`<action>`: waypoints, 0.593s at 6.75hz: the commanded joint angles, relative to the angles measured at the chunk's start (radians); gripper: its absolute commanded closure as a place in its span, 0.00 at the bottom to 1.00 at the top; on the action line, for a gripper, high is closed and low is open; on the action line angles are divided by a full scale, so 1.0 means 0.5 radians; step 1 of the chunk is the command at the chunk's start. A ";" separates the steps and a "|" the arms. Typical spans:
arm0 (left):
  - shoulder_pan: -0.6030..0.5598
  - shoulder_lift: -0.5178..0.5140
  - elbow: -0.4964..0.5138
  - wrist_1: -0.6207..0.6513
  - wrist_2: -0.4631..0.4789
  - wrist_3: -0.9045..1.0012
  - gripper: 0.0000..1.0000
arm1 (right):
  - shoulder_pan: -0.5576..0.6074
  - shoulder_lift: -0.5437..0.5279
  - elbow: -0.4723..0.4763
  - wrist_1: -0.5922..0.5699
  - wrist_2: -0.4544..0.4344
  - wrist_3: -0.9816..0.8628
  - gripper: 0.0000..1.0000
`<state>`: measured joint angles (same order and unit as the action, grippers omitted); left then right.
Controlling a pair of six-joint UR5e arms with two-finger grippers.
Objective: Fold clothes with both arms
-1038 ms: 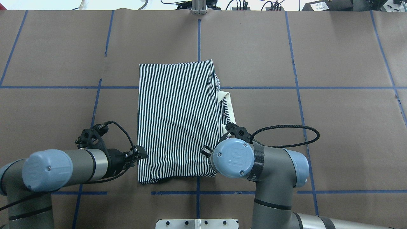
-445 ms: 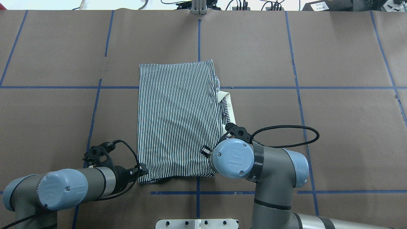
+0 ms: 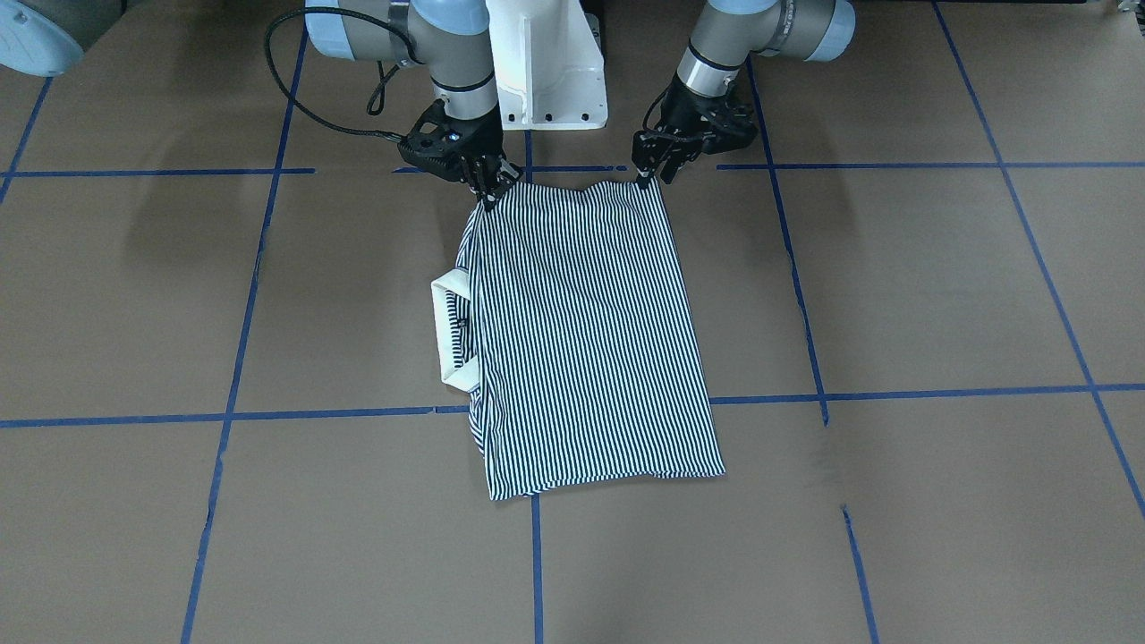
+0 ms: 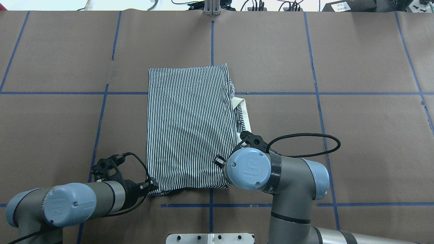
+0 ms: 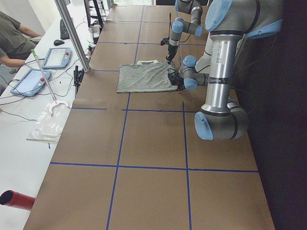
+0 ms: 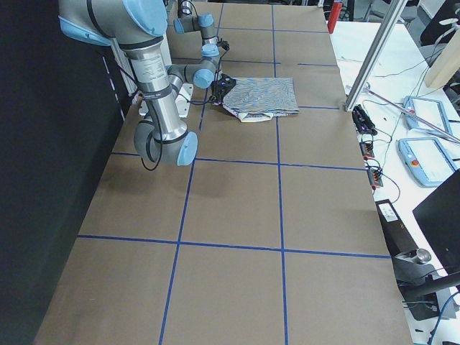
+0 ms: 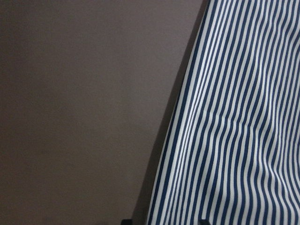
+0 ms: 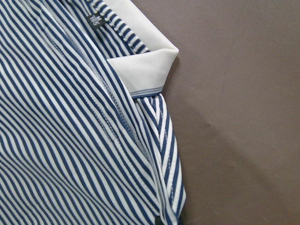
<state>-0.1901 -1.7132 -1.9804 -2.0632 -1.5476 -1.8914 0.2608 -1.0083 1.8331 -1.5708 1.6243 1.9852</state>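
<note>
The striped polo shirt (image 4: 190, 125) lies folded into a long rectangle on the brown table (image 4: 356, 135). Its cream collar (image 4: 244, 115) sticks out on the right side. My left gripper (image 4: 153, 186) is at the shirt's near-left corner. In the left wrist view its fingertips stand apart on either side of the shirt's edge (image 7: 234, 117), so it is open. My right gripper (image 3: 490, 199) is at the near-right corner with its fingers pinched together on the cloth. The right arm's wrist hides it in the overhead view. The right wrist view shows the collar (image 8: 145, 70).
Blue tape lines grid the table. The white pedestal base (image 3: 546, 72) stands at the near edge between the arms. A black cable loop (image 4: 305, 142) hangs right of the right wrist. A bench with tablets (image 5: 55, 57) and a metal post (image 5: 72, 33) lie beyond the far edge.
My left arm has moved back along the shirt's left edge to its near-left corner. My right arm and the shirt have not moved.
</note>
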 commanded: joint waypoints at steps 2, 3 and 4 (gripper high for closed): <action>0.034 -0.022 0.028 0.006 0.000 -0.003 0.69 | 0.000 -0.002 0.000 0.000 0.000 -0.003 1.00; 0.037 -0.025 0.046 0.015 0.000 -0.003 0.93 | 0.000 -0.002 0.000 0.000 0.000 -0.003 1.00; 0.034 -0.031 0.031 0.046 0.003 0.000 1.00 | 0.000 -0.002 0.003 0.000 0.000 -0.007 1.00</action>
<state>-0.1732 -1.7257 -1.9624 -2.0530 -1.5475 -1.8924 0.2608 -1.0093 1.8336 -1.5708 1.6245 1.9831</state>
